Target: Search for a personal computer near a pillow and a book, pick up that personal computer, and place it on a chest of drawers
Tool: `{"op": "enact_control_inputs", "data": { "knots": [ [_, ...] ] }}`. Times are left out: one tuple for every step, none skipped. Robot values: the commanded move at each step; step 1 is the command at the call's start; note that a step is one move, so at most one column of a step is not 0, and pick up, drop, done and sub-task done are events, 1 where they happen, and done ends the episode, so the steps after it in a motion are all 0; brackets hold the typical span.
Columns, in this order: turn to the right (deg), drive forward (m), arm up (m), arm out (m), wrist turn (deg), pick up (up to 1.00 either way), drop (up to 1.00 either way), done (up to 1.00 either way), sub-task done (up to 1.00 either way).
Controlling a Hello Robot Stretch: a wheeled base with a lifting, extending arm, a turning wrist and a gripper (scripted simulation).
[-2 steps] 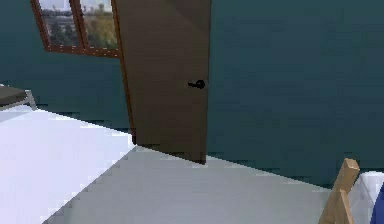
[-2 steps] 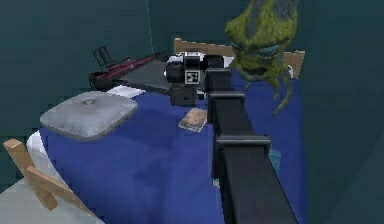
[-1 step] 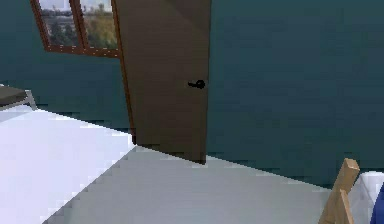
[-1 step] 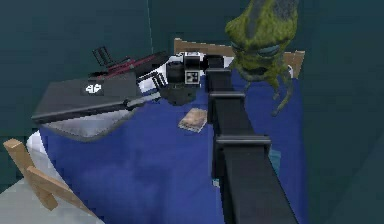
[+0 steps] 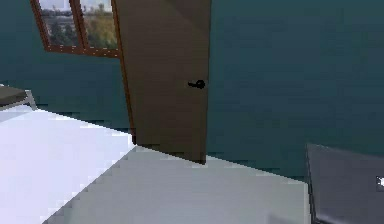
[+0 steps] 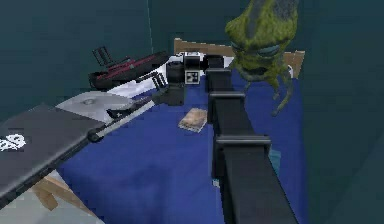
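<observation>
A dark grey flat laptop [image 6: 40,148] with a small white mark on its lid hangs at the arm side view's left, out past the corner of a blue bed [image 6: 150,165]. My gripper [image 6: 100,130] holds it by its edge, clear of the bed. The arm [image 6: 240,150] rises from the bottom edge, with its white squares [image 6: 190,72] at the far end. A small book [image 6: 193,120] lies on the blue cover beside the arm. White pillows [image 6: 148,86] sit at the bed's head. The laptop's corner [image 5: 348,185] also shows at the forward view's lower right.
A brown door [image 5: 165,75] with a black handle stands in a teal wall, a window [image 5: 75,25] left of it. A white stretch of floor fills the lower left. A dark model boat [image 6: 125,68], a green tentacled statue [image 6: 262,40] and a pale grey rounded thing [image 6: 88,103] stand by the bed.
</observation>
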Motion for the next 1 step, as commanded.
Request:
{"op": "enact_control_inputs", "data": {
  "knots": [
    [0.0, 0.0, 0.0, 0.0, -45.0, 0.0, 0.0, 0.0, 0.0]
  ]
}}
